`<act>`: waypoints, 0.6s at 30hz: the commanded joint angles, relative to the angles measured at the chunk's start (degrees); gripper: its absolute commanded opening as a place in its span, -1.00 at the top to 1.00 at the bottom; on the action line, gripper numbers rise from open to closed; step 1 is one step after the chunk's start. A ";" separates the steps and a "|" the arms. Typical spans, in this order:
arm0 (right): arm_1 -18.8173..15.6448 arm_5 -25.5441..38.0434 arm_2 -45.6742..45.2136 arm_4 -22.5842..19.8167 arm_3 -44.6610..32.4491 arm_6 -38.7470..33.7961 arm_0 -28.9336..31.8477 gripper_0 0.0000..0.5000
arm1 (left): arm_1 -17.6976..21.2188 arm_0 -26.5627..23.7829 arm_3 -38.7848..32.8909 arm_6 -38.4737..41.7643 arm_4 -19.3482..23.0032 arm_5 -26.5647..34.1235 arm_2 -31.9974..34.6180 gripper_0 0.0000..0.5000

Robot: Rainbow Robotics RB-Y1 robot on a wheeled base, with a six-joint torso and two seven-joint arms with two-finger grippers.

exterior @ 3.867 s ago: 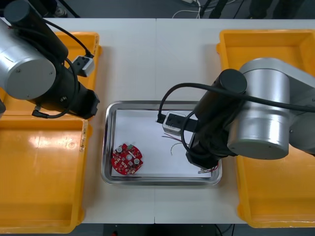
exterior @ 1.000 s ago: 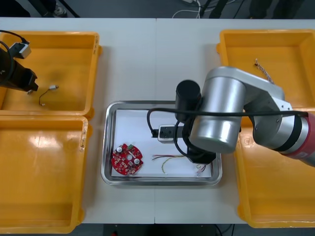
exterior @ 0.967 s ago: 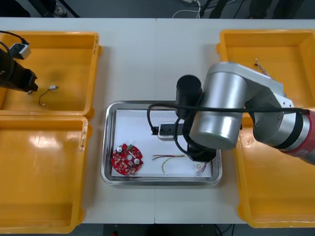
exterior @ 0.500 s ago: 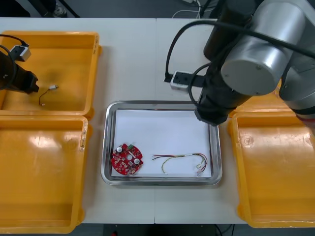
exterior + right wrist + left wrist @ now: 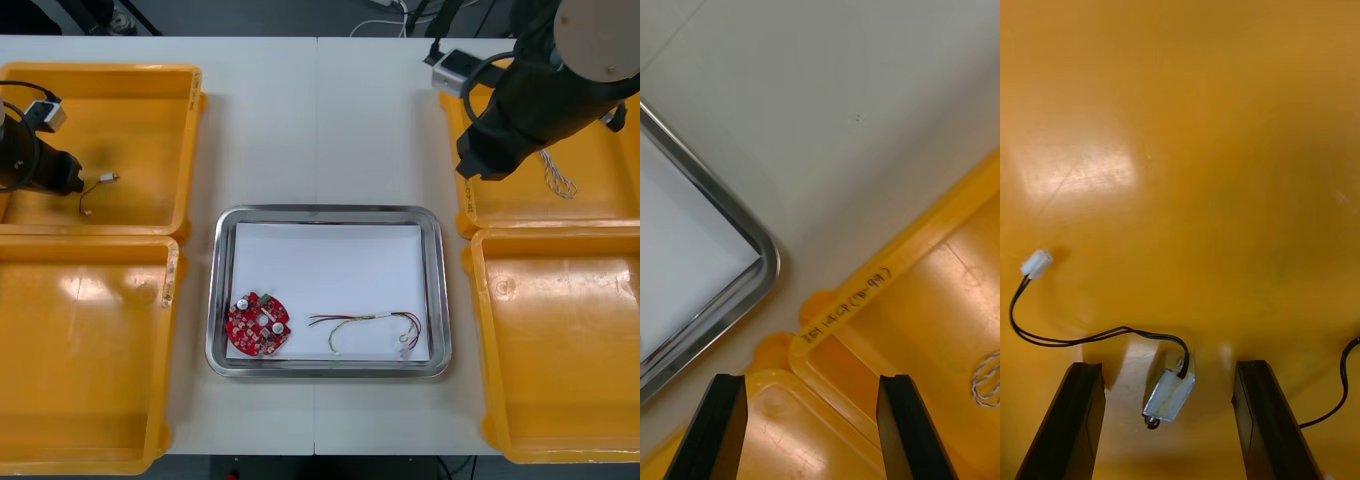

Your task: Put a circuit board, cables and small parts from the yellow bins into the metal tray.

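Note:
The metal tray [image 5: 325,212] at mid-table holds a round red circuit board [image 5: 258,324] and a red and yellow cable [image 5: 370,325] on its white inside. My right gripper [image 5: 479,166] hangs open over the left rim of the far right yellow bin [image 5: 600,80]. In its wrist view the fingers [image 5: 721,424] stand apart above the bin rims, with a twisted blue and white cable [image 5: 986,379] off to one side. My left gripper [image 5: 1169,420] is open over the far left bin [image 5: 140,110]. A small metal part [image 5: 1169,394] on a black cable [image 5: 1090,336] lies between its fingers.
The tray's corner [image 5: 764,270] lies near the right gripper. The near left bin [image 5: 80,350] and near right bin [image 5: 560,350] flank the tray. A second black cable [image 5: 1345,386] curls beside the left gripper's finger. Bare table lies beyond the tray.
My right arm has lifted off the tray and swung back to the far right bin, leaving the red and yellow cable in the tray. The left arm has moved across and down over the far left bin.

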 commanded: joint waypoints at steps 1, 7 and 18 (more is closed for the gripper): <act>-2.32 0.25 -5.01 2.80 2.26 -0.46 -2.95 -1.00 | 1.15 -3.14 -0.28 -5.11 1.12 -0.76 -1.25 -1.00; -2.32 0.25 -9.41 5.88 7.53 -0.03 -4.09 -1.00 | 1.06 -3.14 -0.28 -5.64 1.56 -0.68 -1.78 1.00; -2.32 0.25 -16.44 10.80 18.96 1.38 -6.82 -1.00 | 1.15 -3.06 -0.28 -6.25 1.47 -0.68 -1.87 1.00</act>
